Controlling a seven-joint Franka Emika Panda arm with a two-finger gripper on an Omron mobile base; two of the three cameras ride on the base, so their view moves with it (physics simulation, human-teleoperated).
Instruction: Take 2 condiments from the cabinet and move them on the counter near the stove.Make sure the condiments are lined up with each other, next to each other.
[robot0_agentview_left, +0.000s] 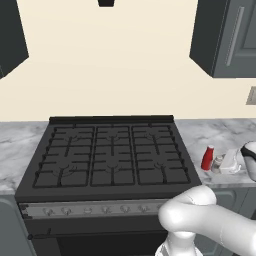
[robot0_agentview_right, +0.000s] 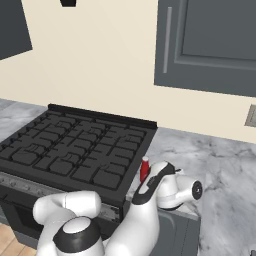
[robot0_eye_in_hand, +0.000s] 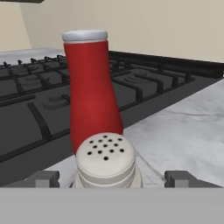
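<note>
The jar (robot0_eye_in_hand: 106, 159) is standing beside the red bottle (robot0_eye_in_hand: 91, 92) near the stove (robot0_agentview_left: 107, 155), between the spread gripper (robot0_eye_in_hand: 107, 179) fingers, so the task is looking nearly done.

I count two condiments on the counter (robot0_agentview_left: 220, 135): one red squeeze bottle (robot0_eye_in_hand: 92, 87) and one pale shaker jar (robot0_eye_in_hand: 106, 159) with a perforated lid. I see one black gas stove (robot0_agentview_left: 110, 155) and, on my left base view, two dark wall cabinets (robot0_agentview_left: 227, 37).
</note>
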